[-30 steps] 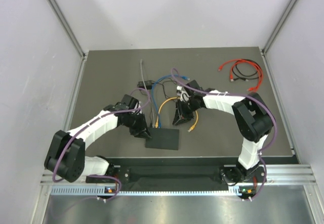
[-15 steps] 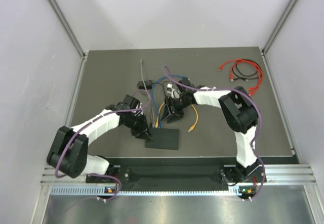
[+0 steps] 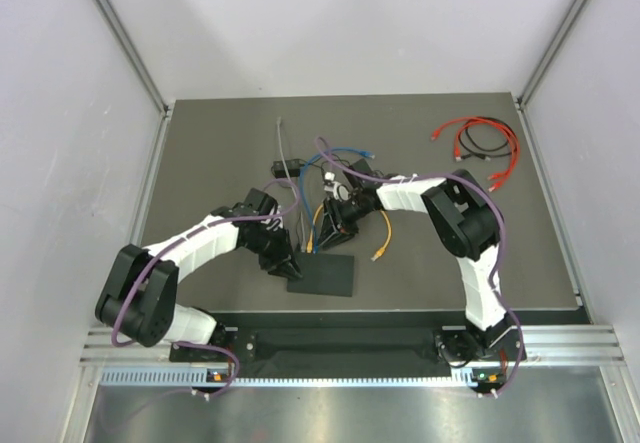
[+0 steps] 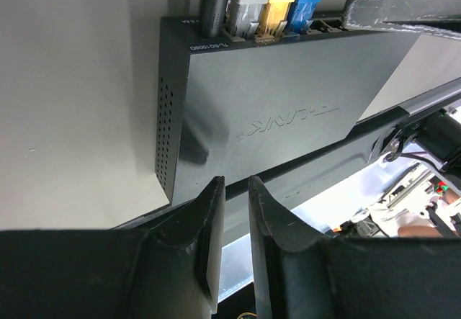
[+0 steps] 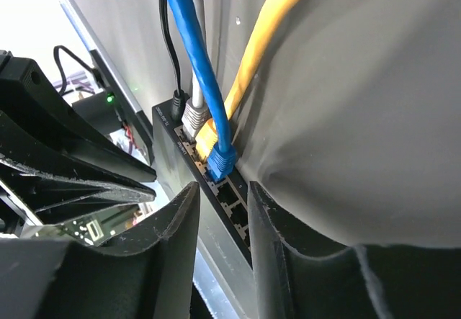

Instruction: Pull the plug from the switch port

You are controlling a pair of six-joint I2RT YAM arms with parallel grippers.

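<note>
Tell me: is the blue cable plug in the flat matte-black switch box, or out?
In. The right wrist view shows the blue cable plug seated in a socket of the flat matte-black switch box, beside a yellow plug.

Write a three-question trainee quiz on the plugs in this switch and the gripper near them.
1. True or false: in the switch, the yellow plug sits between the grey plug and the blue plug.
2. Which plug is nearest the tips of the right gripper? A grey, B blue, C yellow.
3. What colour is the round lead beside the grey plug?
Key: 1 true; 2 B; 3 black.
</note>
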